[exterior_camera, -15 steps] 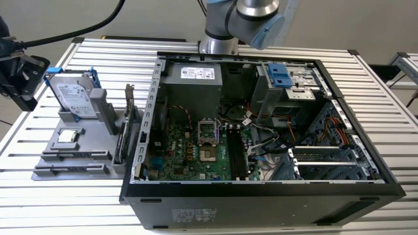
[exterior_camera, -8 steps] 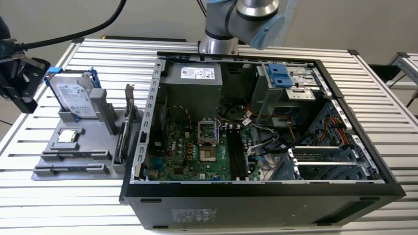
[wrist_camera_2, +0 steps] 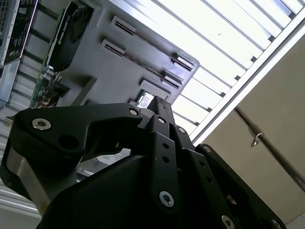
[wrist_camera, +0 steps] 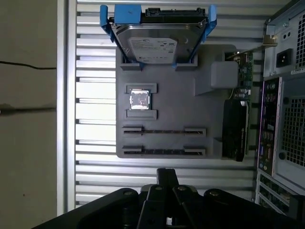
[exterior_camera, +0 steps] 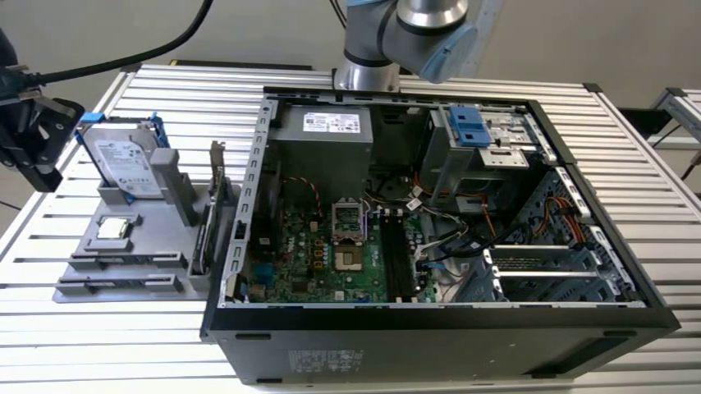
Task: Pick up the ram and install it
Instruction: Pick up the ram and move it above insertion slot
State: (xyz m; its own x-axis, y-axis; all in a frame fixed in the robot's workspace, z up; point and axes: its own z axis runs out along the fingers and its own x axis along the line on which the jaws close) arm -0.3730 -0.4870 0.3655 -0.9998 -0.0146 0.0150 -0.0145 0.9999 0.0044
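Slatted worktop (wrist_camera: 95,100), grey holder (wrist_camera: 181,109): my tool (wrist_camera: 167,174) hovers near the edge-on ram (wrist_camera: 164,151); clenched, holding nothing. Off-line, I'd likely hit its slot ends.

Slat table (exterior_camera: 110,328): PC case (exterior_camera: 438,349), grey tray (exterior_camera: 121,275)

Matt grey plastic holder (wrist_camera: 181,109); ribbed metal table (wrist_camera: 95,119)
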